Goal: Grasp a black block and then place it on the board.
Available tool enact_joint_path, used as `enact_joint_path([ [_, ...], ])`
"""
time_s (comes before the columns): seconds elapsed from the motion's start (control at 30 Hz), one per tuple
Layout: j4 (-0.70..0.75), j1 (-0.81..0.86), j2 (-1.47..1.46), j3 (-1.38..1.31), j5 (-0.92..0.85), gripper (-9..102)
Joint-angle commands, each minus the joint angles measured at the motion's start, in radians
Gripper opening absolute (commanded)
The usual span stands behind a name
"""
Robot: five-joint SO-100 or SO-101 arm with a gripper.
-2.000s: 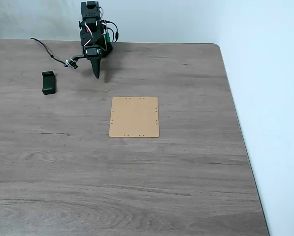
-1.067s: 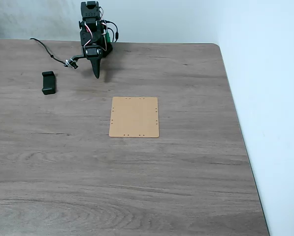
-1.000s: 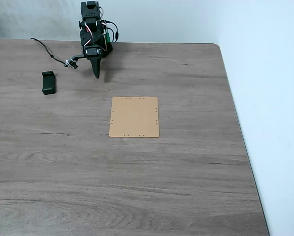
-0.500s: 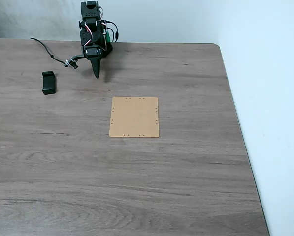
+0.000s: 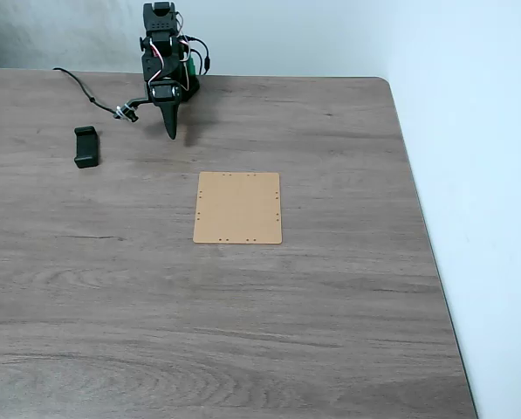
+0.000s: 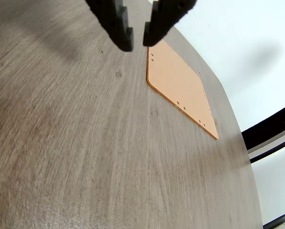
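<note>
The black block (image 5: pixel 85 147) lies on the tabletop at the left in the fixed view, well apart from everything else. The tan board (image 5: pixel 238 208) lies flat near the middle of the table, with small holes along its edges. My gripper (image 5: pixel 173 133) hangs folded at the arm's base by the table's far edge, pointing down, to the right of the block and behind the board. In the wrist view the gripper (image 6: pixel 138 44) reaches in from the top, shut with only a thin slit between its tips and nothing held. There the board (image 6: pixel 180 86) lies just beyond the fingertips.
A black cable (image 5: pixel 85 92) runs over the table from the far left to the arm's base. The grey wood-grain table (image 5: pixel 330 305) ends at its right edge against a pale wall; its rounded far-right corner is close to the wall.
</note>
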Motion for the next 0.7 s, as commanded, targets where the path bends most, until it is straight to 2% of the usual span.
enact_joint_path([
  [0.0,0.008,-0.017,0.018,-0.005,-0.02,0],
  [0.3,0.003,-0.017,0.018,-0.005,-0.031,0],
  [0.47,-0.035,0.025,0.018,-0.003,-0.155,0],
  [0.67,-0.009,0.075,-0.046,-0.094,-0.321,0],
])
